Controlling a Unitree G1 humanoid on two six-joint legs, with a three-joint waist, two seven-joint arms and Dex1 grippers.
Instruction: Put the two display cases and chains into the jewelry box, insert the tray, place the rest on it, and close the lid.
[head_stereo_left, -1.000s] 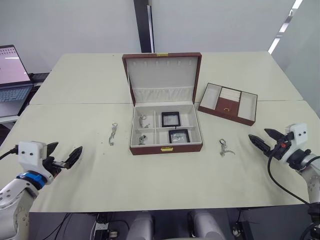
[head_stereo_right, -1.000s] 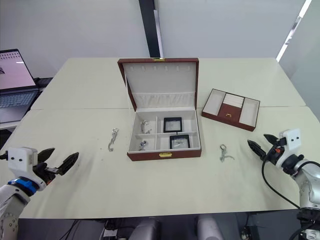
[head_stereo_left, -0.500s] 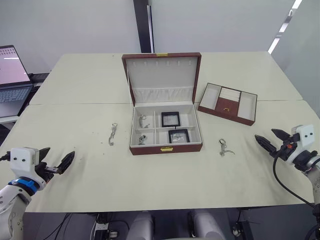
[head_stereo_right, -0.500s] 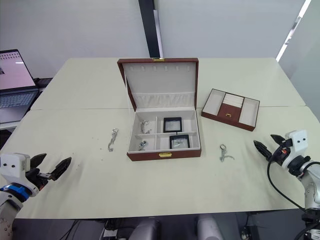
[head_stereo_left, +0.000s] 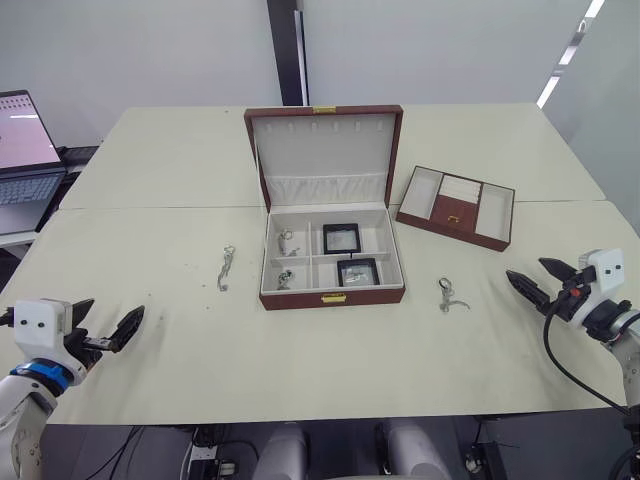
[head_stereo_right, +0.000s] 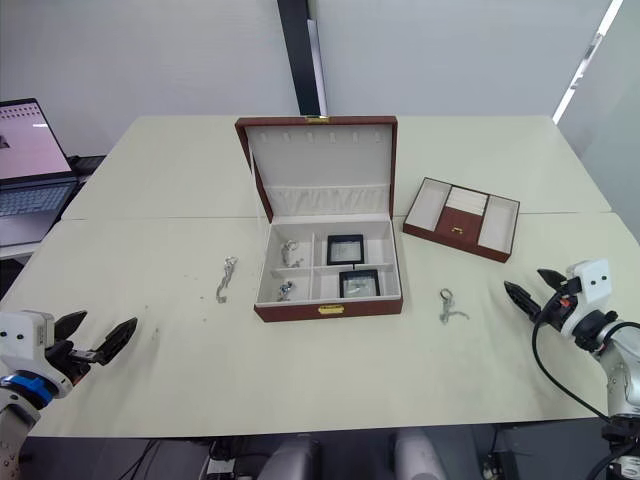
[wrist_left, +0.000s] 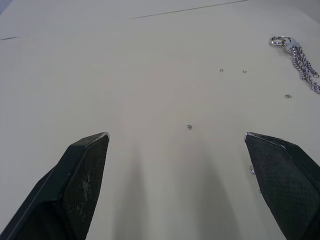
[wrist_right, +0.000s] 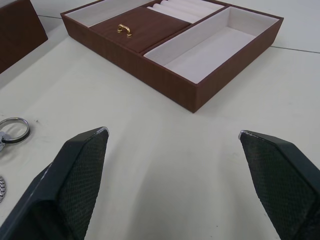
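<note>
Worktop (head_stereo_left: 150, 160) first: we see the jewelry box (head_stereo_left: 332, 272) at its middle with the lid (head_stereo_left: 324, 156) standing open, and the tray (head_stereo_left: 456, 207) resting apart to its right. Inside the box lie two display cases (head_stereo_left: 342, 238) in the right-hand compartments and two chains (head_stereo_left: 287, 243) in the left-hand ones, while another chain (head_stereo_left: 226, 268) lies left of the box and one more (head_stereo_left: 449, 294) lies right of it. Our left tool (head_stereo_left: 103, 333) and right tool (head_stereo_left: 535, 280) hover at the worktop's near corners, each spread wide and holding nothing.
</note>
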